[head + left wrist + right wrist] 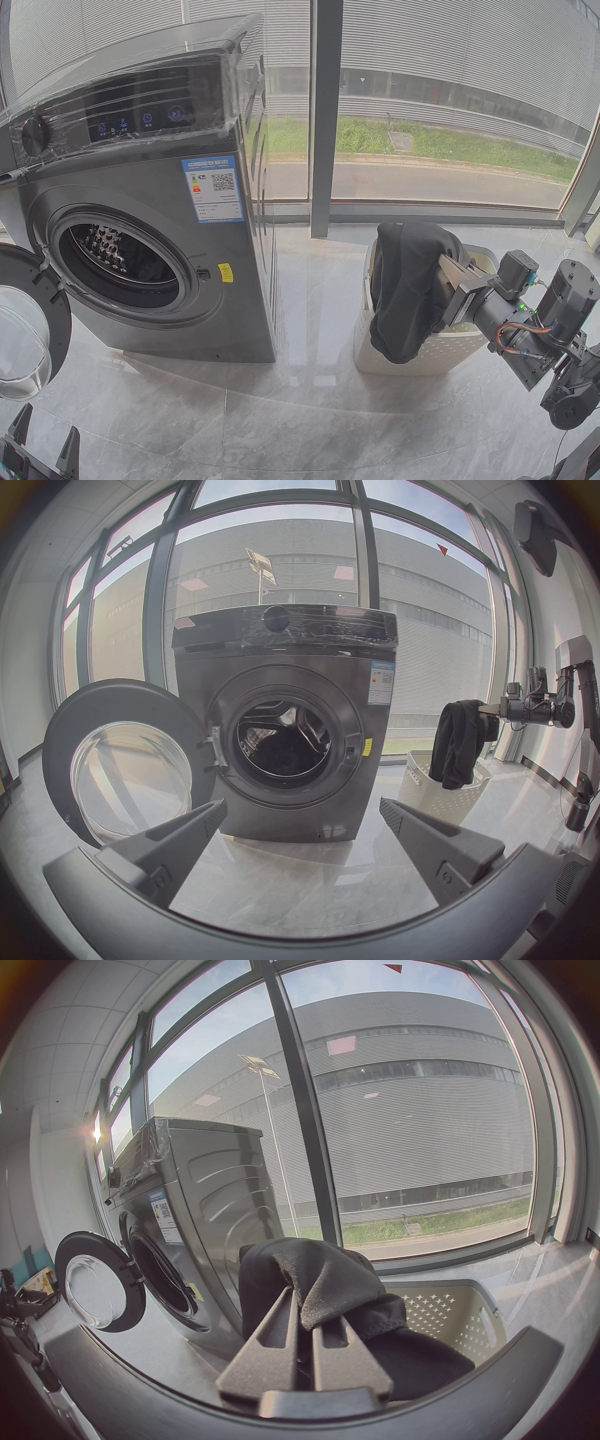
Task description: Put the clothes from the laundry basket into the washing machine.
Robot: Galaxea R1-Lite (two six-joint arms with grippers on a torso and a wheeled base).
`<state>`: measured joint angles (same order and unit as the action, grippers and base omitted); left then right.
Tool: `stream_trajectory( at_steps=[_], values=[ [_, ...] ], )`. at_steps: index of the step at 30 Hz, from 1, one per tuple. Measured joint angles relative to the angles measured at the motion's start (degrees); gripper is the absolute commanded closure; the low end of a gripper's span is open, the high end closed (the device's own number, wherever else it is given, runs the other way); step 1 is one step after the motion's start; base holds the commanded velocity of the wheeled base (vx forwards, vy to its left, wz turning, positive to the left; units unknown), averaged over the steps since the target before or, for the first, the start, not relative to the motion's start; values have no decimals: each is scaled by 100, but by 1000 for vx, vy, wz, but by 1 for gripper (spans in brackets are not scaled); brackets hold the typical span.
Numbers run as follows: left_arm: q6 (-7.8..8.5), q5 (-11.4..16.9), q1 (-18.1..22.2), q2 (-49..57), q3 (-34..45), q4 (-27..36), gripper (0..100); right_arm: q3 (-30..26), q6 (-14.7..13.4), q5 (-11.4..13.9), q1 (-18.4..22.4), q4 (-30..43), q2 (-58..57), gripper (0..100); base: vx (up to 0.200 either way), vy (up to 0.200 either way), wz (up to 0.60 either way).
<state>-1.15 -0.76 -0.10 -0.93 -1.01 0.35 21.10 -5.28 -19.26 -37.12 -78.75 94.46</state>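
My right gripper (pixel 304 1310) clamps a black garment (pixel 406 287) over the laundry basket (pixel 437 353), left gripper (pixel 301 804) agape; blue label (pixel 213 189) on washing machine (pixel 156 262) seems illegible.

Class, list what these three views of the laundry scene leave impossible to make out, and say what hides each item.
Head view: the laundry basket's inside, covered by the black garment; any remaining clothes unknown.
Head view: the right pincer's tips, buried in that garment.
Head and left wrist views: the drum's depths, too dark to tell contents.
Head view: the washing machine door, cut by the left edge.
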Motion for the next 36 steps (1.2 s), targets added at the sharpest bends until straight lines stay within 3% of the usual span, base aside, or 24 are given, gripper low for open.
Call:
stream_trajectory(
  at_steps=[19, 25, 36],
  values=[
    [0, 0, -9, 0, 0, -2, 0, 12, -16, 33, -397, -152, -41, 100, 0, 200, 0],
    [-2, -2, -9, 0, 0, 0, 0, 12, -33, 38, -483, -185, -50, 100, 0, 0, 0],
    [-5, -2, -6, -1, 0, -2, 0, -16, -44, 35, -505, -183, -52, 100, -200, 0, 0]
  ],
)
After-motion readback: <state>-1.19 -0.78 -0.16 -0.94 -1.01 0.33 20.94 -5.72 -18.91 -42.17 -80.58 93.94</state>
